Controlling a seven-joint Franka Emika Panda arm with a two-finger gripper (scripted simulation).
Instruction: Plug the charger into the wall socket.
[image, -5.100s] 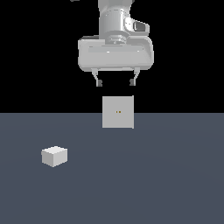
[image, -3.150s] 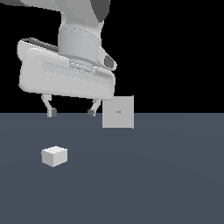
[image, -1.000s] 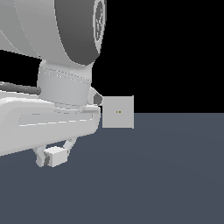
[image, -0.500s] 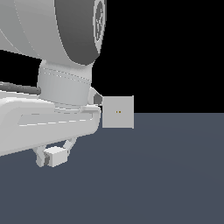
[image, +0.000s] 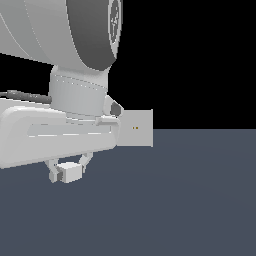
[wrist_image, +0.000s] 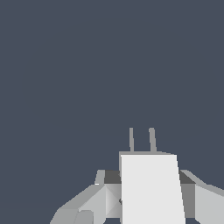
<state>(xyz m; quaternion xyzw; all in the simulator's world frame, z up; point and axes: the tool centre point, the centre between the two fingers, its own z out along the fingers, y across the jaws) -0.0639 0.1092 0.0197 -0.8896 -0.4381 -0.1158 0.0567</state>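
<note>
The gripper has shifted slightly up and to the right in the last second: it is still low on the exterior view's left, jaws closed on the charger, its 2 prongs clear. The wall socket waits farther right; the grasp looks settled, ready for carrying.

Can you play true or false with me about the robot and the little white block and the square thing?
1. The hand has its fingers around the charger. True.
2. The charger is already plugged into the wall socket. False: it is apart from it, toward the exterior view's left.
3. Two thin prongs stick out of the charger. True.
4. The wall socket lies flat on the floor. False: it stands upright.
5. The socket has two tiny dots at its centre. True.
</note>
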